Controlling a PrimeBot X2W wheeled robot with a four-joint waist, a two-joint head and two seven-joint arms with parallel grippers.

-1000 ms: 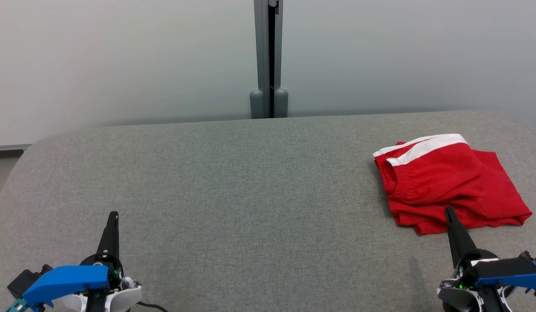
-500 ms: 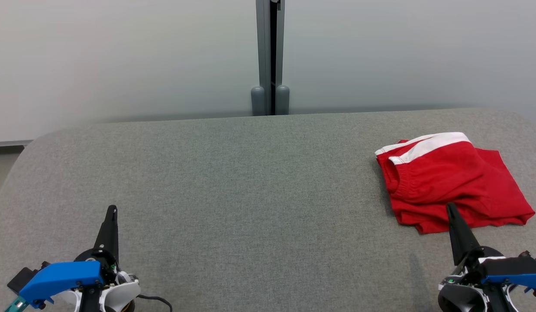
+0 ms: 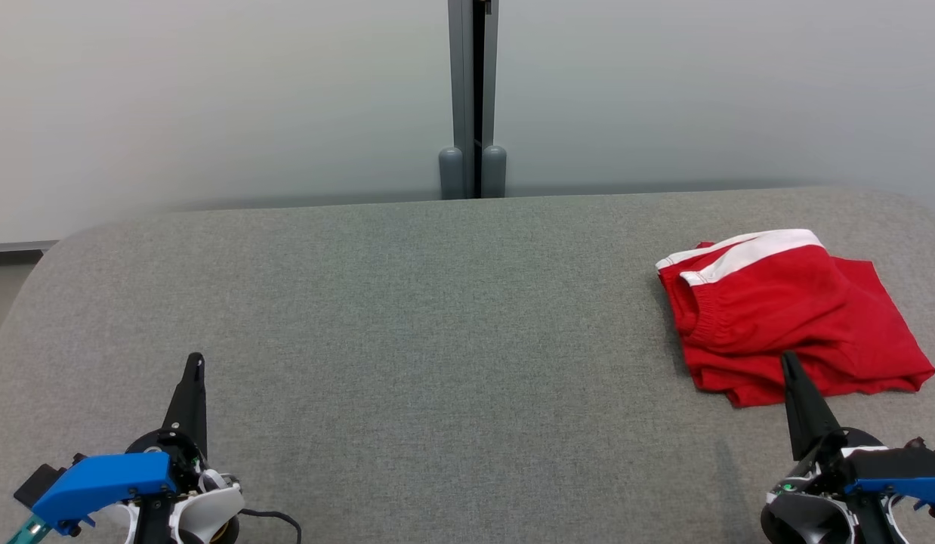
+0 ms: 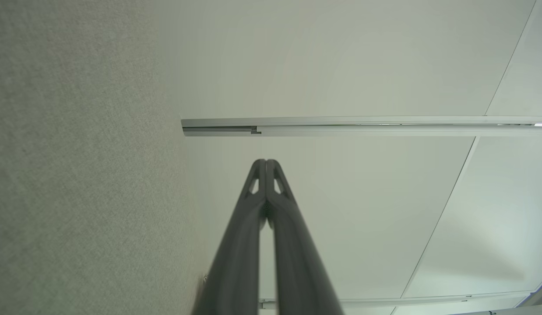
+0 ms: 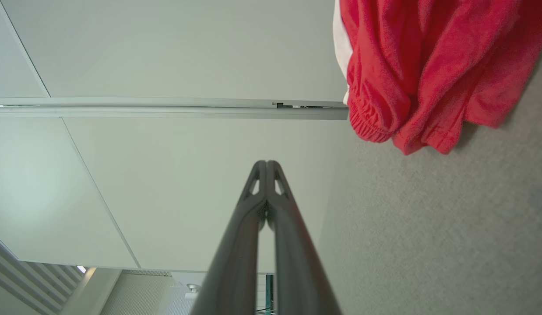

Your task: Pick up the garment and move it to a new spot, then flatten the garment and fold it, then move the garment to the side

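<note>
Right end effector (image 3: 789, 360) tip overlapping red garment (image 3: 777, 310), contact unclear

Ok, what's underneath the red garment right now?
The red garment lies folded directly on the grey fabric surface, which shows around its edges. Anything beneath or between its folded layers is covered and can't be seen.

matt cloth on coarse grey weave
the table (image 3: 437, 340) is covered in coarse, matt grey woven fabric; the red shorts (image 3: 785, 317) by its right edge are soft, slightly fleecy cloth with a smoother white band; the left gripper (image 3: 196, 363) and right gripper (image 3: 788, 358) have smooth matt dark plastic fingers; the wall panels (image 3: 211, 98) look smooth, faintly satin.
</note>
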